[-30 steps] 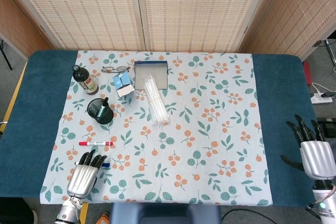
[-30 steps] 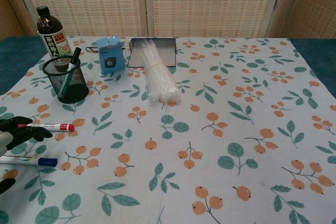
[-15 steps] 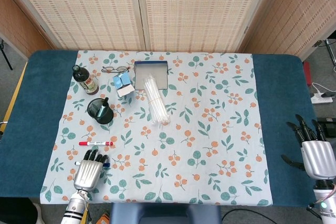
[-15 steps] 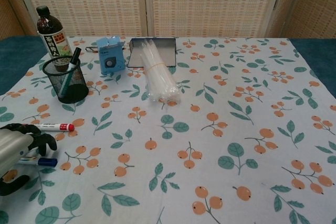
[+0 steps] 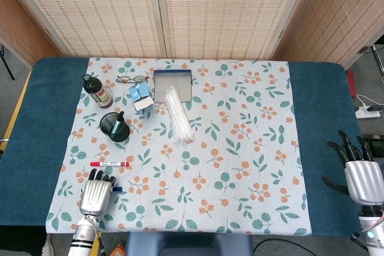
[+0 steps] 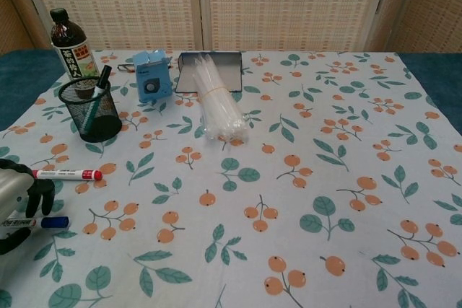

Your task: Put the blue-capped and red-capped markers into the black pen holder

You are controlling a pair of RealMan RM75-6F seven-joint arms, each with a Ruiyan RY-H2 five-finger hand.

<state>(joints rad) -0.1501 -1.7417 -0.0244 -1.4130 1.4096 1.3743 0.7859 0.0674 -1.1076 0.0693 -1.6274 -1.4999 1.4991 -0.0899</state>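
The blue-capped marker lies at the near left of the floral cloth, its blue cap sticking out to the right of my left hand. My left hand has its fingers curled over the marker's white barrel with the thumb beneath, gripping it low at the cloth. The red-capped marker lies flat just beyond that hand. Farther back stands the black mesh pen holder, with a dark pen in it. My right hand hovers at the far right edge, fingers spread, holding nothing.
A dark bottle stands behind the holder, with glasses beside it. A small blue box, a grey tray and a bundle of clear straws sit at the back centre.
My left hand has moved slightly forward and lowered, its fingers curling down over the blue-capped marker. The marker has shifted slightly left with it. The right hand has stayed still.
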